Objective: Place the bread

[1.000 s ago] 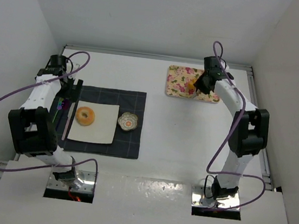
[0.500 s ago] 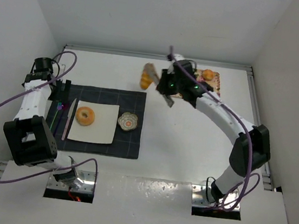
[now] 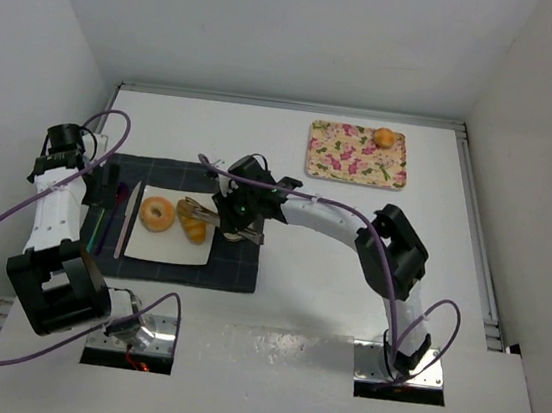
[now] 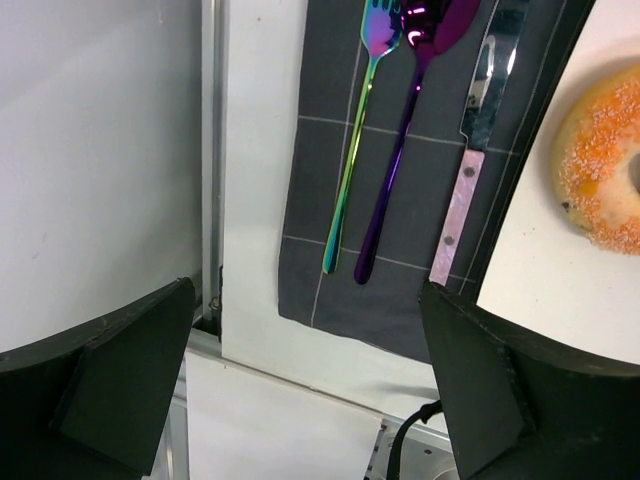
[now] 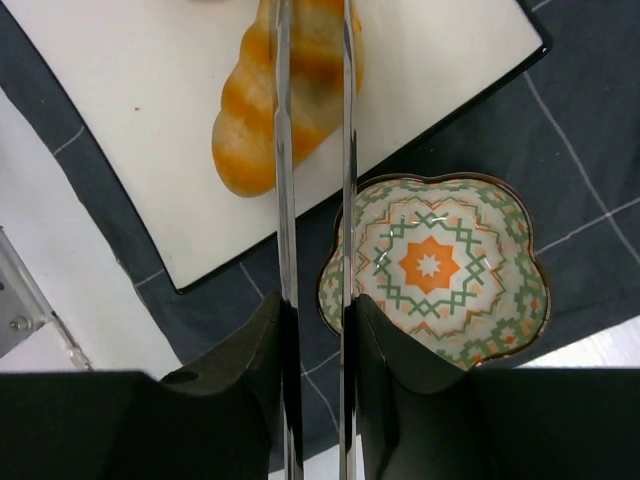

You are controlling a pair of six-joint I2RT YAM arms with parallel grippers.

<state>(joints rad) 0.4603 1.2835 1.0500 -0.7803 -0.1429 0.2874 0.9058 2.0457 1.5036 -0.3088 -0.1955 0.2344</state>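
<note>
I'm keeping my left pincer (image 4: pixel 307 300) hanging wide open by the cutlery (image 4: pixel 392 155). My right pincer (image 5: pixel 312 330) is squeezing tongs (image 5: pixel 283 200) narrow over the roll (image 5: pixel 245 120), which is lying on the plate (image 5: pixel 120 90) beside the bagel (image 3: pixel 157 213). The bun (image 3: pixel 384 137) is sitting far off on the flowery tray (image 3: pixel 342 159).

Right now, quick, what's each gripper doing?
Left gripper: open, empty.
Right gripper: shut on the tongs, whose blades reach the croissant roll on the plate.

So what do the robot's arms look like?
The left arm and right arm are white tubes with chunky black joints. A thin purple cable loops beside each. The left gripper has black wedge-shaped fingers; the right gripper has black fingers holding long silver tongs.
</note>
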